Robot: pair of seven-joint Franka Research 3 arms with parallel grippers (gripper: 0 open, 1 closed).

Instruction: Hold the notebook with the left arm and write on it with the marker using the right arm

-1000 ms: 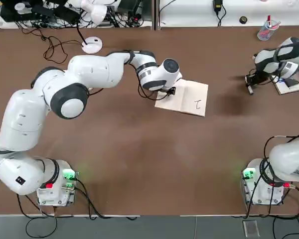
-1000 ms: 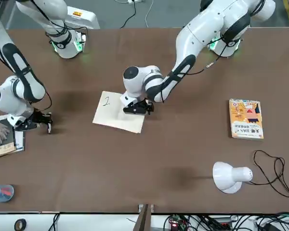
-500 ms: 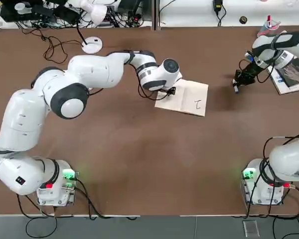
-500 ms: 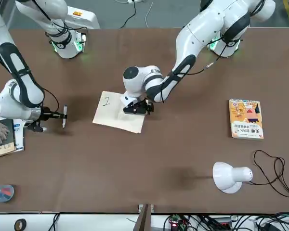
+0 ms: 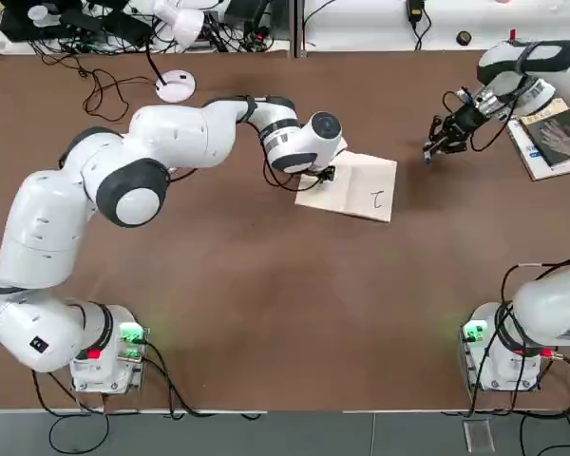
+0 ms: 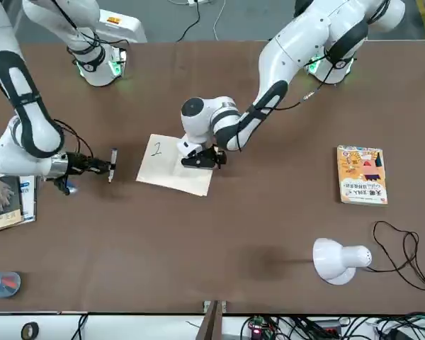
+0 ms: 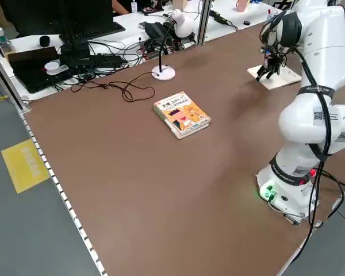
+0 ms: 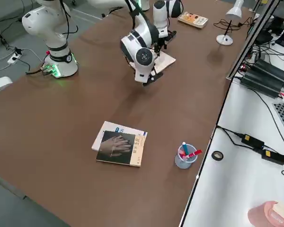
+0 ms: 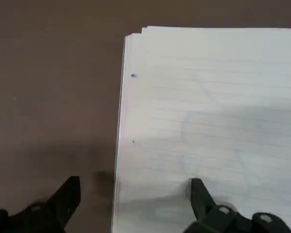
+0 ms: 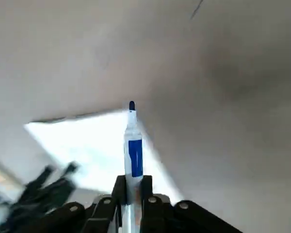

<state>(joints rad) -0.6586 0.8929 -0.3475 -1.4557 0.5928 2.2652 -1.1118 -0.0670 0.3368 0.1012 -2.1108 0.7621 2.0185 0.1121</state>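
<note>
1. The thin cream-white notebook (image 5: 350,186), mid-surface, was pinned at one edge by the spread left gripper (image 5: 324,173).
2. The slim blue-and-white marker (image 10: 132,145) was pinched by the right gripper (image 5: 435,142), toward the surface's right edge, tip aimed at the notebook.

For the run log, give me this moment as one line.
left claw: open, straddling notebook edge | right claw: holds marker, short of notebook

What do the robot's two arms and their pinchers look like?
Both arms are fat, glossy white tubes with dark grey round joints. The left arm ends in a small black left gripper. The right arm has black cables looping along it and a slim black right gripper. Each base glows with green lights.
</note>
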